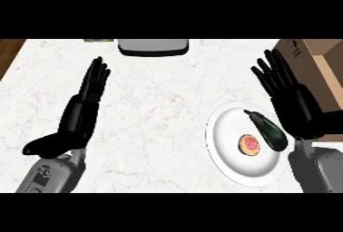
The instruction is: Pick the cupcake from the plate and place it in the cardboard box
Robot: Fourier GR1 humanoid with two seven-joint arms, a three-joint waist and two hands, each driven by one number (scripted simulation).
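Head view, looking steeply down on the white marble counter (167, 108). You see both grey forearms coming in from the near edge, each ending in a black hand.

Left hand (79, 115): it shows over the counter's left part, well apart from everything on it. The fingers are straight and lie side by side, pointing toward the far edge, with the thumb set out to the left. It holds nothing.

Right hand (298, 108): it shows near the counter's right edge, with the fingers straight and fanned slightly apart. It holds nothing. In this view the palm overlaps the right rim of the plate (234, 165) and the fingertips overlap the near wall of the cardboard box (309, 52).

The plate is white and lies toward the near right corner. The cupcake (250, 144) sits on it, at about the plate's middle, its pink top facing you. Just beside it, on the side toward the right edge, lies a dark eggplant (269, 132).

The cardboard box stands at the far right corner with its top open. A grey appliance (153, 46) sits at the middle of the far edge.
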